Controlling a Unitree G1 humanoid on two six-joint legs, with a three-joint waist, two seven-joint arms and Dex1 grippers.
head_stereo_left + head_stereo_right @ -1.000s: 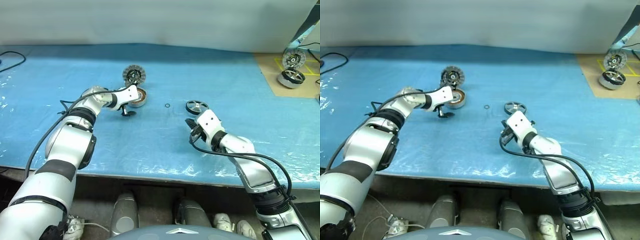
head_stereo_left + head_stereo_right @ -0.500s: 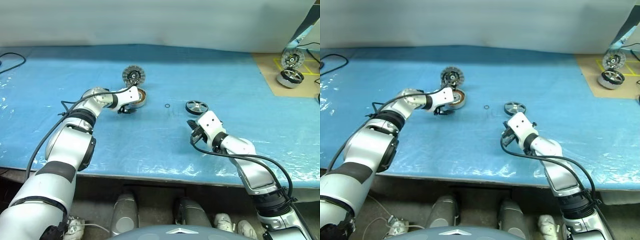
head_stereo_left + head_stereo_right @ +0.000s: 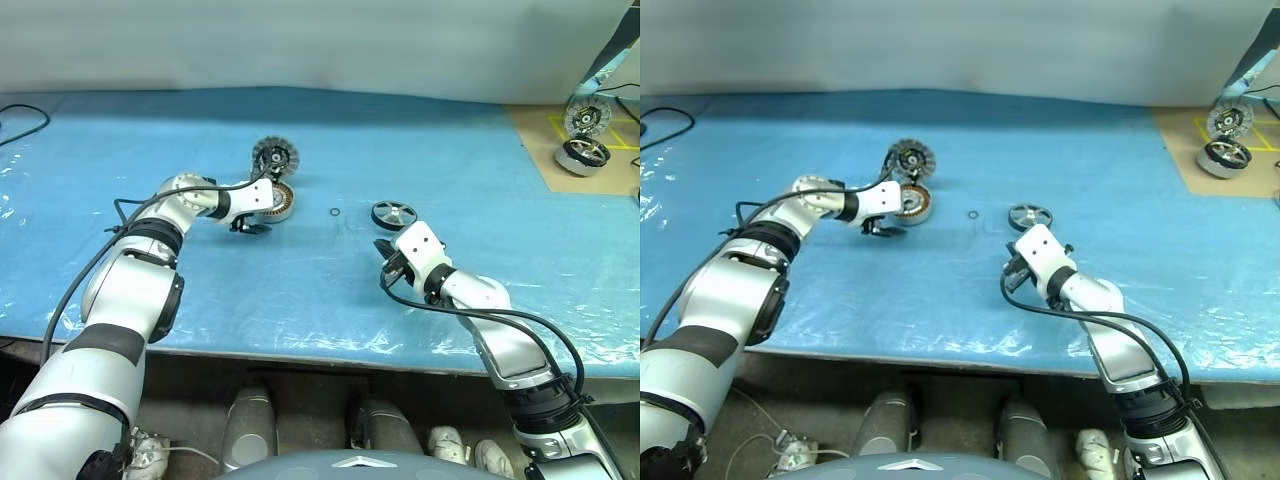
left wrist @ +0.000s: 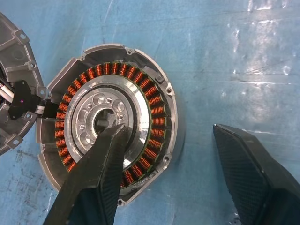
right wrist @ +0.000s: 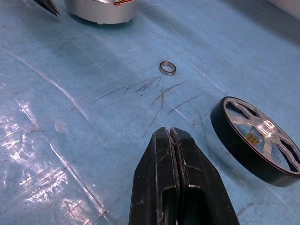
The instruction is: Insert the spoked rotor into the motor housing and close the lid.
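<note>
Since 1 second ago my left gripper [image 4: 187,178] narrowed, fingers part-open around nothing over the copper-wound silver motor housing [image 4: 110,124]; right gripper [image 5: 174,187] pinched shut. Risk: nudging the housing.

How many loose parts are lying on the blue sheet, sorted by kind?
Copper-wound housing: 1
Segmented silver lid: 1
Dark spoked rotor: 1
Small ring: 1
Total: 4
</note>
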